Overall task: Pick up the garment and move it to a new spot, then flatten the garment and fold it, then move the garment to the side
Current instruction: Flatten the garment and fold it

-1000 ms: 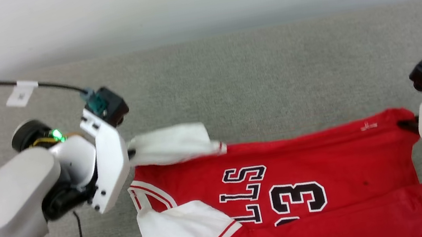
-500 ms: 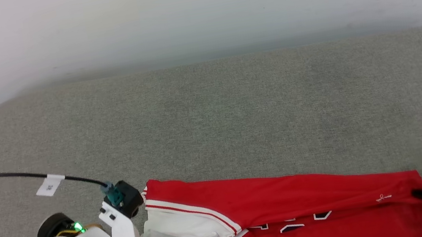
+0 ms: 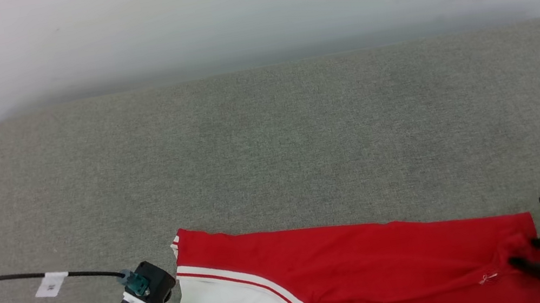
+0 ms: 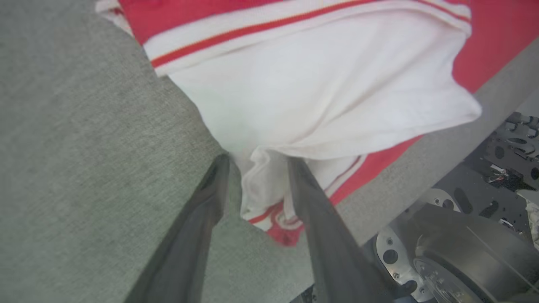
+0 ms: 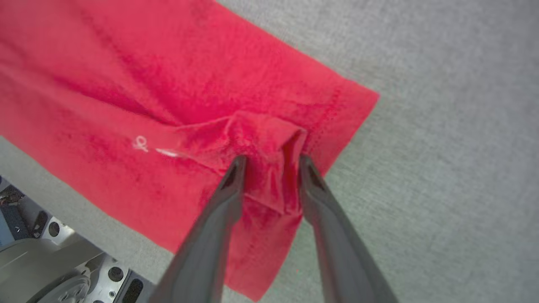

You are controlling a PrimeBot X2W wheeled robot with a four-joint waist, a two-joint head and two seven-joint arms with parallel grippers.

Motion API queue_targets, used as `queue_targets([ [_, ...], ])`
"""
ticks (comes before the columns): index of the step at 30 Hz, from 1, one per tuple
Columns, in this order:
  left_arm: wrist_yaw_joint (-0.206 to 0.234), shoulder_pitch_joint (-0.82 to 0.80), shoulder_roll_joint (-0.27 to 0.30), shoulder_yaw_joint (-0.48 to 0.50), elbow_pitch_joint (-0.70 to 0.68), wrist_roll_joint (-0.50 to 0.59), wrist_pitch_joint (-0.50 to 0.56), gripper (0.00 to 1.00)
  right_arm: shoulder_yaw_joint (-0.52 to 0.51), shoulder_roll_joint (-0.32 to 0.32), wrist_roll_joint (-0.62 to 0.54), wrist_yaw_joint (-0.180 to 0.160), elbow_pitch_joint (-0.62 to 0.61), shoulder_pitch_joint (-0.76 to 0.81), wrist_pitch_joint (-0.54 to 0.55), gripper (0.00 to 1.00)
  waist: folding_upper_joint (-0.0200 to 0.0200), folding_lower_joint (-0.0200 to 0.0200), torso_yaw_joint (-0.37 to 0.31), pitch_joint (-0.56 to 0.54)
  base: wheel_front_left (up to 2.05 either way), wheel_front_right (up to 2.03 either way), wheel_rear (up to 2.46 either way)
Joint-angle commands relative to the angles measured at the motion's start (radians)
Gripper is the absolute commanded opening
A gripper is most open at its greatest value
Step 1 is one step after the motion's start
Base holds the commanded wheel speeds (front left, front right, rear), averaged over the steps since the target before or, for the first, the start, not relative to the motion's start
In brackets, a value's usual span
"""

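My left gripper and right gripper have both let go since a moment ago. The two pincers each stand partly open, cloth loose between the fingers and nothing clamped. The one garment lies folded on the grey cushion, along its near edge.
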Motion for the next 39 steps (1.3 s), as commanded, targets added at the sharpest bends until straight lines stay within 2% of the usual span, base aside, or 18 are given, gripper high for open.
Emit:
queue_targets([
  [1, 0.005, 0.017, 0.005, 0.006, -0.007, 0.019, -0.028, 1.0, -0.018, -0.002, 0.007, -0.001, -0.003, 0.014, -0.019, 1.0, 0.0, 0.0001, 0.001, -0.008, 0.0, 0.0, 0.0],
  [4, 0.04, 0.033, 0.038, 0.031, -0.036, 0.051, -0.119, 1.0, -0.066, -0.034, -0.001, -0.001, -0.044, 0.036, -0.071, 1.0, 0.0, 0.0001, -0.001, -0.026, 0.0, 0.0, 0.0],
  [7, 0.116, 0.06, 0.065, 0.076, -0.079, 0.077, -0.247, 1.0, -0.143, -0.065, 0.0, -0.001, -0.084, 0.067, -0.126, 1.0, 0.0, 0.0001, -0.004, -0.04, 0.0, 0.0, 0.0],
  [11, 0.271, 0.098, 0.075, 0.133, -0.112, 0.153, -0.436, 1.0, -0.278, -0.081, -0.005, -0.001, -0.084, 0.126, -0.187, 1.0, 0.0, 0.0001, 0.001, -0.045, 0.0, 0.0, 0.0],
  [12, 0.364, 0.122, 0.05, 0.166, -0.117, 0.19, -0.534, 1.0, -0.377, -0.057, -0.004, -0.001, -0.049, 0.184, -0.217, 1.0, 0.0, 0.0001, 0.015, -0.042, 0.0, 0.0, 0.0],
  [17, 0.492, 0.177, -0.002, 0.241, -0.119, 0.25, -0.585, 1.0, -0.492, 0.007, 0.001, -0.001, -0.003, 0.284, -0.205, 1.0, 0.0, 0.0001, 0.031, -0.032, 0.0, 0.0, 0.0],
  [21, 0.561, 0.239, -0.041, 0.348, -0.159, 0.332, -0.59, 1.0, -0.541, 0.063, 0.021, -0.001, -0.018, 0.357, -0.158, 1.0, 0.0, 0.0001, 0.043, -0.021, 0.0, 0.0, 0.0],
  [23, 0.579, 0.277, -0.063, 0.411, -0.18, 0.372, -0.589, 1.0, -0.562, 0.091, 0.031, -0.001, -0.024, 0.384, -0.134, 1.0, 0.0, 0.0001, 0.05, -0.014, 0.0, 0.0, 0.0],
  [26, 0.579, 0.33, -0.098, 0.487, -0.199, 0.427, -0.589, 1.0, -0.58, 0.132, 0.047, -0.001, -0.031, 0.412, -0.088, 1.0, 0.0, 0.0001, 0.06, -0.002, 0.0, 0.0, 0.0],
  [30, 0.556, 0.382, -0.155, 0.565, -0.203, 0.498, -0.589, 1.0, -0.578, 0.18, 0.054, -0.001, -0.022, 0.424, -0.03, 1.0, 0.0, 0.0001, 0.073, 0.012, 0.0, 0.0, 0.0],
  [39, 0.503, 0.488, -0.31, 0.743, -0.189, 0.645, -0.589, 1.0, -0.489, 0.279, 0.039, 0.005, -0.003, 0.406, 0.088, 1.0, 0.0, 0.0001, 0.081, 0.02, 0.0, 0.0, 0.0],
])
